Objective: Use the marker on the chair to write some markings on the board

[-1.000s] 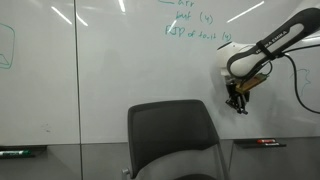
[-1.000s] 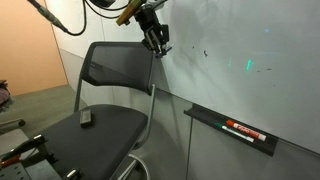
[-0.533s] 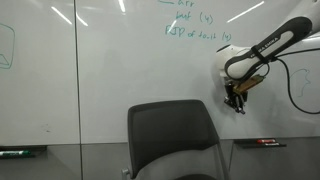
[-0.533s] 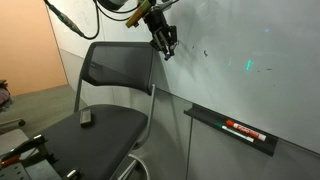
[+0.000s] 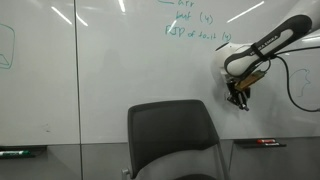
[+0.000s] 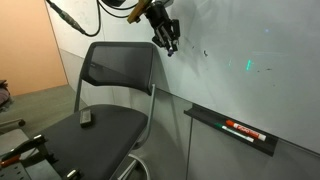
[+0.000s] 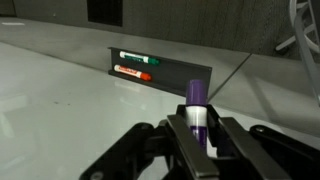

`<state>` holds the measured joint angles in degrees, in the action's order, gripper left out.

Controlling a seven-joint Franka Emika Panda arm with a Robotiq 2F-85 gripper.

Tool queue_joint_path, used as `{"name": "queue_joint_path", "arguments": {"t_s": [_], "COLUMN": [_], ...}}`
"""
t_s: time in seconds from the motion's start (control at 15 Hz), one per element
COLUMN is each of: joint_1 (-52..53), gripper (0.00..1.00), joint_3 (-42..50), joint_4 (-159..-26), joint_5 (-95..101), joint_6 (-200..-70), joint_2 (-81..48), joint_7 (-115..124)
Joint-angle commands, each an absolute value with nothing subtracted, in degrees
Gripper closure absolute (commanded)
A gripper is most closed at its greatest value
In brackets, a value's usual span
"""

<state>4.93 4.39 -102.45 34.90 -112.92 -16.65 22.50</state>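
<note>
My gripper (image 7: pixel 199 136) is shut on the marker (image 7: pixel 196 108), a slim stick with a purple cap end and white band, held upright between the fingers. In both exterior views the gripper (image 5: pixel 240 99) (image 6: pixel 168 42) hangs right at the white board (image 5: pixel 100 70) (image 6: pixel 240 40), to the side of the chair's backrest (image 5: pixel 170 135) (image 6: pixel 118 65). The marker tip is a small purple dot in the second one. Faint dark marks (image 6: pixel 205 52) show on the board beside the gripper. The dark chair seat (image 6: pixel 95 135) stands below.
A tray (image 7: pixel 160 68) on the board holds a green marker (image 7: pixel 135 58) and a red-and-white marker (image 7: pixel 132 71); it also shows in an exterior view (image 6: pixel 240 130). A small grey object (image 6: pixel 87 118) lies on the seat. Teal handwriting (image 5: pixel 195 25) is higher up.
The gripper with the marker has moved up a little along the board and slightly sideways, away from the chair's backrest. The chair has not moved.
</note>
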Motion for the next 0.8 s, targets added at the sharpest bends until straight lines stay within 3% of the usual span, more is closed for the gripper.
{"name": "queue_joint_path", "arguments": {"t_s": [0.0, 0.27, 0.73], "joint_1": [4.8, 4.0, 1.2], "gripper": [0.93, 0.93, 0.93], "joint_3": [4.4, 4.4, 4.6], "joint_4": [-101.7, -101.9, -103.0], "joint_5": [34.4, 34.4, 34.1], "joint_6": [-104.8, -100.6, -110.3], "joint_2": [-16.3, -16.5, -19.7], "joint_7": [21.9, 21.6, 21.1]}}
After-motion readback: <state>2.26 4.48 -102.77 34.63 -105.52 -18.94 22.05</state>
